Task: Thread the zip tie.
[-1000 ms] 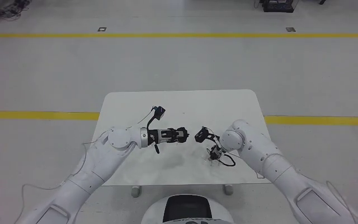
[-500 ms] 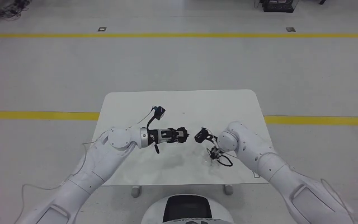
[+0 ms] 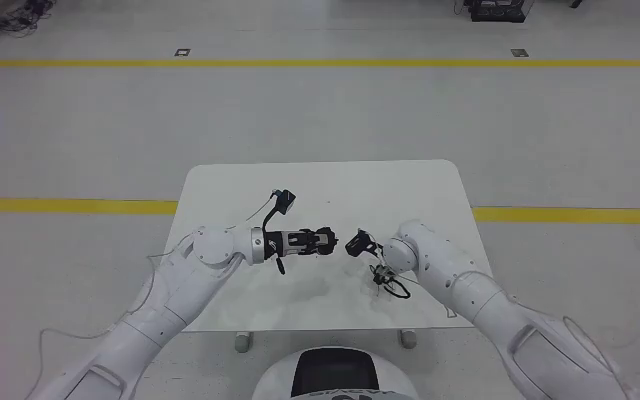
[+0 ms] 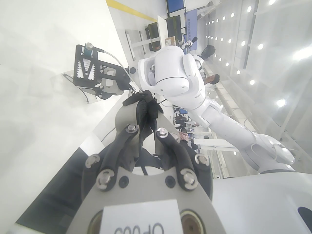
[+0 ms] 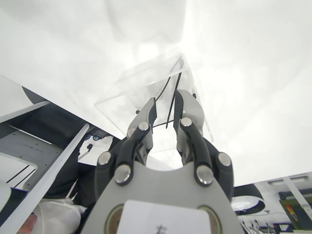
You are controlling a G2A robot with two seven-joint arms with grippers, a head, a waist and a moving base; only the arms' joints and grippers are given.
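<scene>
A thin black zip tie [image 5: 171, 109] stands upright in a clear acrylic holder [image 5: 117, 101] near the table's front edge. My right gripper [image 5: 165, 103] points down at it, open, one finger on either side of the tie and a gap showing between them. In the top view this gripper [image 3: 381, 277] hangs over the holder [image 3: 392, 290]. My left gripper [image 4: 143, 108] is held level above the table's middle, shut on a bunched black piece [image 4: 142, 98]. From above, the left gripper [image 3: 330, 240] faces the right wrist a short way off.
The white table [image 3: 400, 190] is bare at the back and on both sides. The holder stands close to the front edge. A second thin black strand [image 5: 162, 91] rises in the holder beside the tie.
The right arm has shifted slightly toward the left gripper, staying over the holder. The left arm has kept still with the black piece.
</scene>
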